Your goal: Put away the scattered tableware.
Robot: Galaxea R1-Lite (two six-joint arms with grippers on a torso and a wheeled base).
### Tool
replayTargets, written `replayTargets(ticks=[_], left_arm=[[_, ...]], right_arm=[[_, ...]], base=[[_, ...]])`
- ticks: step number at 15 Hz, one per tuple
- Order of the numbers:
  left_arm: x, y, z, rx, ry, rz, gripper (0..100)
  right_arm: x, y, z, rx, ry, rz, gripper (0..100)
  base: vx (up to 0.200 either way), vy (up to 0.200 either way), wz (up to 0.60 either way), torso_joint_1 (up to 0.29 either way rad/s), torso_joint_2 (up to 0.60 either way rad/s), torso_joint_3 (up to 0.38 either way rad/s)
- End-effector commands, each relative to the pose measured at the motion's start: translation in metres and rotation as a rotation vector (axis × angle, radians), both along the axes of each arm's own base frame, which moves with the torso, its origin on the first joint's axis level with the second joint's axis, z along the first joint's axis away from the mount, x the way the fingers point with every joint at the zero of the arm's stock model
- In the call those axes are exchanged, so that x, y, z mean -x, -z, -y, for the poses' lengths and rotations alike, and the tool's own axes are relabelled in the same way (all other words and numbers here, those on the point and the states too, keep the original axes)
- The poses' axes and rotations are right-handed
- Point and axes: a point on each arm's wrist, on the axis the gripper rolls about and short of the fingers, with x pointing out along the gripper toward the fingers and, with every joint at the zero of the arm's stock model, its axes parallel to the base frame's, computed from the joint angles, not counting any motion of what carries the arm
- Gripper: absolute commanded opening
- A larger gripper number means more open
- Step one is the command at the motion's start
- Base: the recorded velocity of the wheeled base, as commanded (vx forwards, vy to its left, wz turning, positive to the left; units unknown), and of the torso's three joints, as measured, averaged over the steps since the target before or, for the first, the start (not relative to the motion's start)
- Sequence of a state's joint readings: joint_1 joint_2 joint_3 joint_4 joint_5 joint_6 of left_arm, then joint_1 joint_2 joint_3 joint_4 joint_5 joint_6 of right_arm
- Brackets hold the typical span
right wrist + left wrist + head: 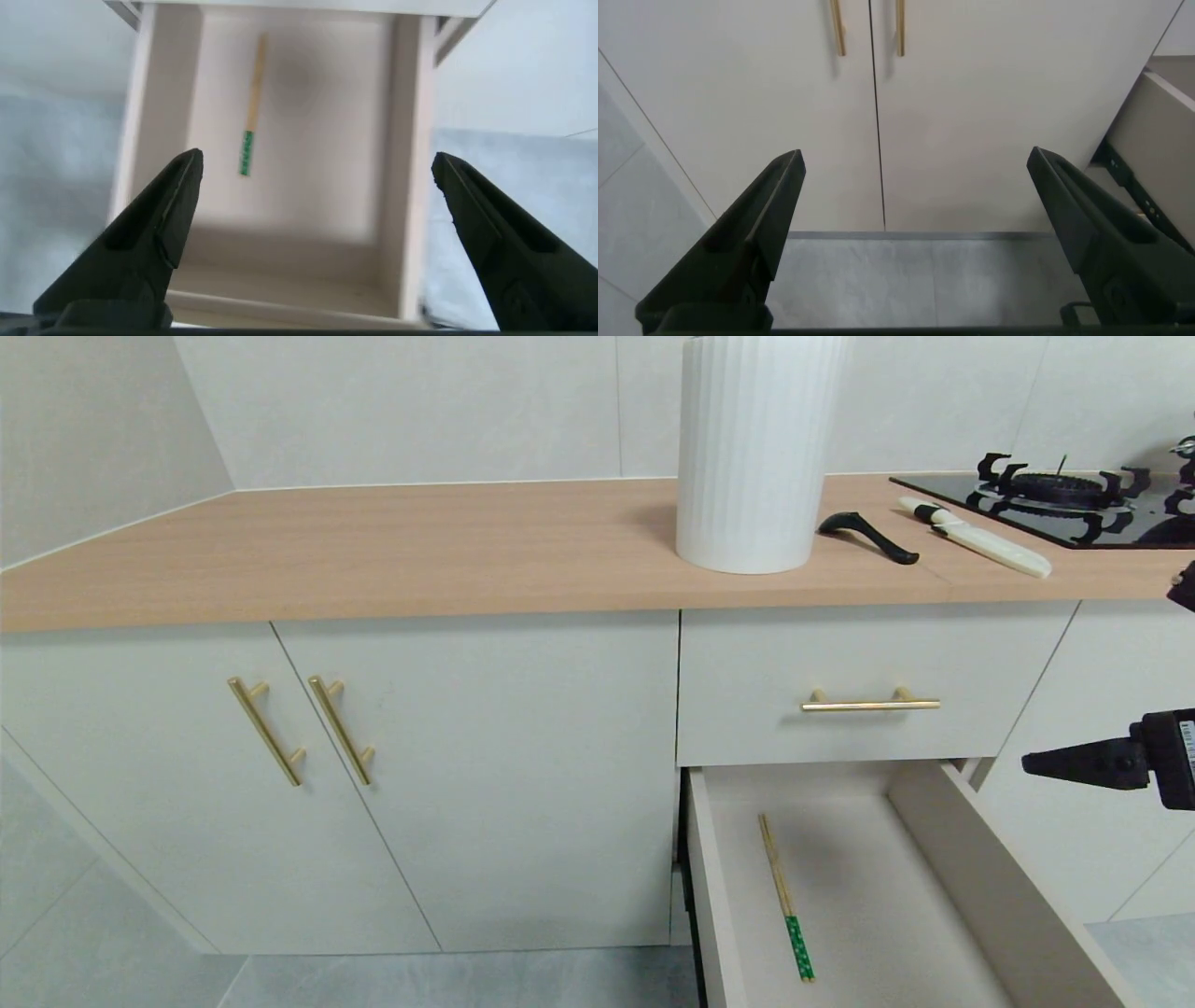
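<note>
As the drawer (980,868) stood open to receive tableware, the chopsticks (784,896) lay inside it; the knife (976,537) and black-handled utensil (868,535) lay on the countertop (420,546). The right gripper (315,159), facing the drawer, and the left gripper (915,154) were spread wide, empty.

You see the wooden chopsticks (784,896) with green patterned ends lying flat and close together on the floor of the open drawer (714,896), green ends toward its front. On the countertop (420,551) lie a cream knife (976,537) with a black band and, just beside it, a curved black utensil (868,534).
</note>
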State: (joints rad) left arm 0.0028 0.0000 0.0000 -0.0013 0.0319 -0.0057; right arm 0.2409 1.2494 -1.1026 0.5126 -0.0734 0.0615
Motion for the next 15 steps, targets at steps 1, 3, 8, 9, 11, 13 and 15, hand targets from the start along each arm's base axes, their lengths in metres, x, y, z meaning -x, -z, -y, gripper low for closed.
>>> replayTargets(ticks=[1, 3, 8, 9, 11, 13, 15], left_arm=[[0.0, 0.0, 0.0, 0.0, -0.001, 0.0, 100], [0.0, 0.0, 0.0, 0.0, -0.001, 0.0, 100], [0.0, 0.0, 0.0, 0.0, -0.001, 0.0, 100], [0.0, 0.0, 0.0, 0.0, -0.001, 0.0, 100], [0.0, 0.0, 0.0, 0.0, -0.001, 0.0, 100], [0.0, 0.0, 0.0, 0.0, -0.001, 0.0, 100], [0.0, 0.0, 0.0, 0.0, -0.001, 0.0, 100]], right_arm=[[0.0122, -0.0053, 0.0035, -0.003, -0.002, 0.052, 100], [0.0157, -0.0081, 0.0061, -0.005, 0.009, 0.072, 100], [0.0155, -0.0066, 0.0067, 0.0, 0.015, 0.068, 100], [0.0159, -0.0068, 0.0067, 0.0, 0.015, 0.07, 100], [0.015, -0.0064, 0.0066, 0.003, 0.015, 0.067, 100], [0.0146, -0.0057, 0.0065, 0.003, 0.015, 0.064, 100], [0.0155, -0.0058, 0.0067, 0.013, 0.008, 0.067, 100]], base=[[0.0, 0.0, 0.0, 0.0, 0.0, 0.0], [0.0, 0.0, 0.0, 0.036, -0.23, -0.193], [0.0, 0.0, 0.0, 0.11, -0.39, -0.302], [0.0, 0.0, 0.0, 0.144, -0.5, -0.29], [0.0, 0.0, 0.0, 0.164, -0.47, -0.31], [0.0, 0.0, 0.0, 0.171, -0.46, -0.298], [0.0, 0.0, 0.0, 0.186, -0.47, -0.3]])
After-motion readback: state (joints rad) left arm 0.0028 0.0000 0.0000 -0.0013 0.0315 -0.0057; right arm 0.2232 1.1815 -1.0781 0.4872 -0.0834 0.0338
